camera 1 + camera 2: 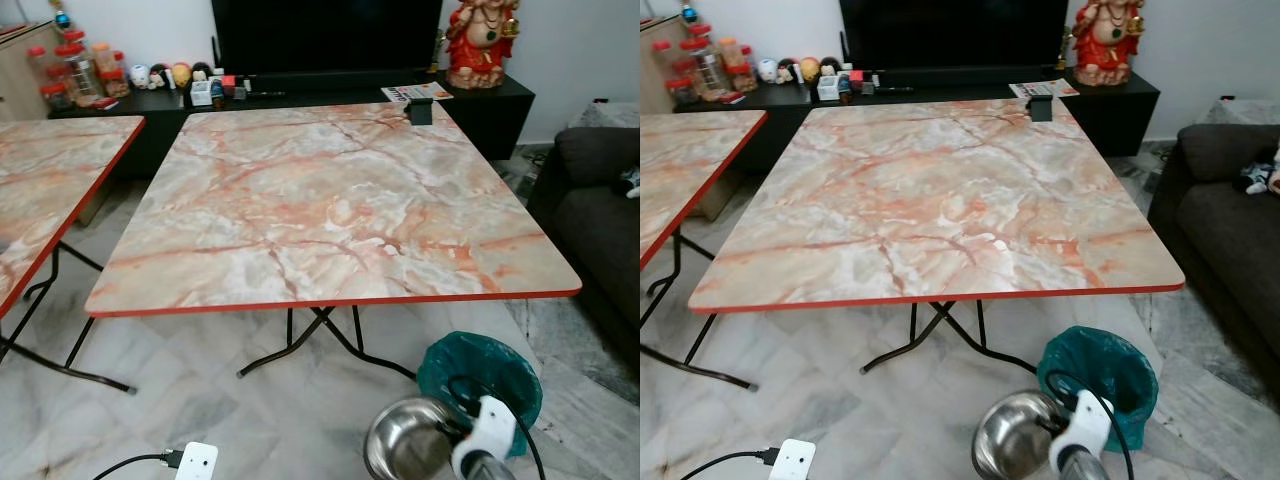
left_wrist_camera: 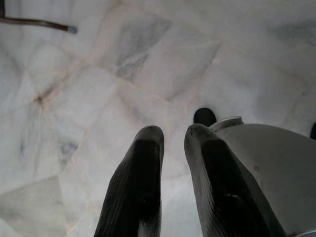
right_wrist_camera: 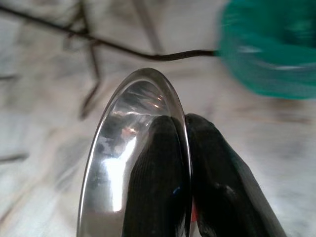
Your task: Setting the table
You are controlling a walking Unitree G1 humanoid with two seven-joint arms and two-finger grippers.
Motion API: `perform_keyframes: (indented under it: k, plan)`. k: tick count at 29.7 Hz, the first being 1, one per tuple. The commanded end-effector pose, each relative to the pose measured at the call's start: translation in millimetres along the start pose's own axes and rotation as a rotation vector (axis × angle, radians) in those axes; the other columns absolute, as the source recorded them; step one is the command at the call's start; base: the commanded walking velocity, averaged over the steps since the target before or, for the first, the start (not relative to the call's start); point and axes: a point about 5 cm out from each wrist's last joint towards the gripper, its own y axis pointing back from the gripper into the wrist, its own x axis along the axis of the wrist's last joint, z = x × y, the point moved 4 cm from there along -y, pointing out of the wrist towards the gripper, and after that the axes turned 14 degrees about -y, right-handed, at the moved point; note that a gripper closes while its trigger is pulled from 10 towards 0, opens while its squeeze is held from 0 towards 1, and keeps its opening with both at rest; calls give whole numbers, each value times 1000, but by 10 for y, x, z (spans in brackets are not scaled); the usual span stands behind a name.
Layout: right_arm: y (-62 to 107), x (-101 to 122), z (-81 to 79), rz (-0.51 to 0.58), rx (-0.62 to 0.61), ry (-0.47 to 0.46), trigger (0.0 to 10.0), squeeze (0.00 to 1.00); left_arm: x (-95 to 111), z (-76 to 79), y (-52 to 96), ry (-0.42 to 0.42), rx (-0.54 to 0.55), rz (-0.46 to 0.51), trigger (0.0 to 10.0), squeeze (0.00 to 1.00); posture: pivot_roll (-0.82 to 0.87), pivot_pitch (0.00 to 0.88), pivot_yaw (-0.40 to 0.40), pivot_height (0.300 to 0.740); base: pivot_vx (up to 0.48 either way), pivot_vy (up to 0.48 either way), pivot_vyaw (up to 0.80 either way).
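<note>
My right tool is clamped on the rim of a steel bowl: one black finger lies inside the bowl against its shiny wall, the other presses on the outside, with the thin rim pinched between them. I hold the bowl low, in front of me and to my right, above the marble floor, with its open side tilted up and towards me. The white wrist housing of that arm sits just beside the bowl, with a black cable looping off it.

My left tool hangs idle over the floor, its two fingers slightly apart with a narrow gap between them and nothing in it; part of my grey body shows beside them.

Just beyond the bowl, on the floor, stands a green-lined bin, near the desk's right front corner. The desk, with a pink marbled top, a red edge and black folding legs, stands ahead of me; a small dark object rests at its far right edge. A second desk of the same kind stands to the left. The white wrist housing of my left arm is above the floor near me, its black cord running off left. Behind the desks are a low black TV unit with jars, small items and a red figurine, and a dark sofa on the right
</note>
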Motion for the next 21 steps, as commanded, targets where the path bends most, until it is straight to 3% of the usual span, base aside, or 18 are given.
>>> perform_keyframes:
  k: [1,3,7,11,12,13,15,21]
  plan:
    - [-41,54,-187,6,76,38,10000,0,-86,-46,13,-10,10,-23,10000,0,47,28,-1,740,0,0,0]
    - [-59,58,-346,-8,155,89,10000,0,-91,-43,14,-11,8,-25,10000,0,42,30,1,740,0,0,0]
    - [-67,81,-621,-21,304,108,10000,0,-88,-37,14,-14,6,-25,10000,0,37,30,2,740,0,0,0]
    - [-64,83,-693,-28,345,113,10000,0,-86,-35,13,-15,6,-24,10000,0,37,30,2,740,0,0,0]
    - [-44,74,-904,-55,466,142,10000,0,-73,-29,10,-15,5,-23,10000,0,35,29,2,740,0,0,0]
    - [-44,74,-904,-55,466,142,10000,0,-73,-29,10,-15,5,-23,10000,0,35,29,2,740,0,0,0]
    - [44,32,-1288,-113,700,213,10000,0,-57,-22,7,-14,4,-20,10000,0,37,29,0,740,0,0,0]
    - [157,6,-1588,-163,891,252,10000,0,-72,-22,11,-14,6,-24,10000,0,44,29,-3,740,0,0,0]
